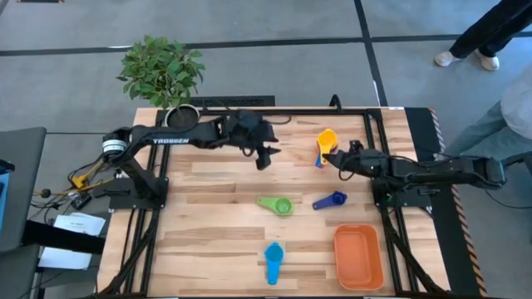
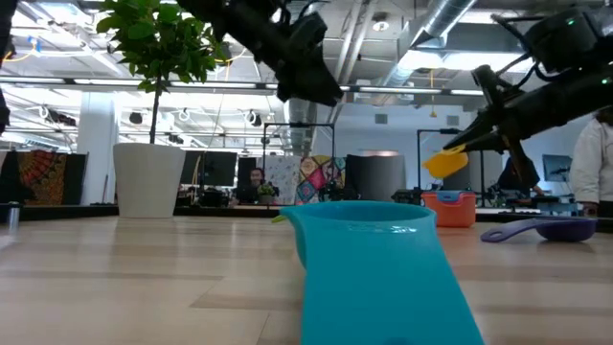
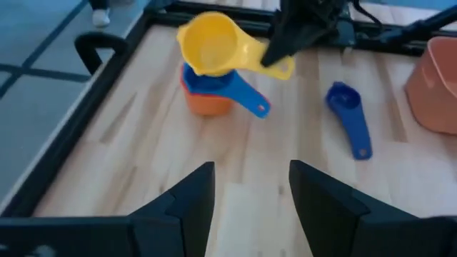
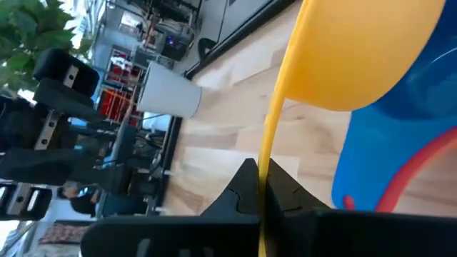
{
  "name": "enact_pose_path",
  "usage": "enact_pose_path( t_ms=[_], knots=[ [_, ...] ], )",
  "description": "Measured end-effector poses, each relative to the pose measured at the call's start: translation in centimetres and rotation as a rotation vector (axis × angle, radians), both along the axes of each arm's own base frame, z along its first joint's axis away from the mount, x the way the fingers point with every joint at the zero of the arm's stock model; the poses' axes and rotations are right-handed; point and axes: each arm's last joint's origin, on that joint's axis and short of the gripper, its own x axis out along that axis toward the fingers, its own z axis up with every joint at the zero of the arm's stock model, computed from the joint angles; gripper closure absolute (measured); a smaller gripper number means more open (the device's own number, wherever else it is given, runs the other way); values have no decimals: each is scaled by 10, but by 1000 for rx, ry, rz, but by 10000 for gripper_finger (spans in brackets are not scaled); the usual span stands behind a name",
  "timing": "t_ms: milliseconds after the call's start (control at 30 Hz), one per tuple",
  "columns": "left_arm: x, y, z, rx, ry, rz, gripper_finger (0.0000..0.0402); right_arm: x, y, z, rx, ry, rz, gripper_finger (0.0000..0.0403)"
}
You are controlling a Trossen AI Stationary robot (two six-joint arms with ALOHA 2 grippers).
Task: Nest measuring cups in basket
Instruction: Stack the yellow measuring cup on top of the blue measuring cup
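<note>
Right gripper (image 1: 342,158) pinches yellow cup (image 1: 327,139) handle aloft.

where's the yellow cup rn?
High view: the yellow cup is at the table's far right-centre, held by its handle in the right gripper, just above a stack of blue and orange cups.

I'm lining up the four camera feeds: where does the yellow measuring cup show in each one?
High view: yellow measuring cup upper centre-right, its handle in the right pincer.
Low view: yellow measuring cup at right, in the air, above the table.
Left wrist view: yellow measuring cup near the top, over the blue-and-orange stack.
Right wrist view: yellow measuring cup fills the upper right.
Shared landmark in all but the left wrist view: the white plant pot.
</note>
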Motion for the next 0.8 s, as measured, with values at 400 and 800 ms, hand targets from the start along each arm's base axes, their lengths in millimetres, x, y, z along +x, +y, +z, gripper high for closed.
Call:
enact_pose_path(
  t_ms=[400,800],
  knots=[
    [3,33,-19,-22,4,-57,233,3,-12,-11,66,61,17,398],
    [5,34,-25,20,25,-89,233,10,-14,-18,127,50,-5,368]
  ],
)
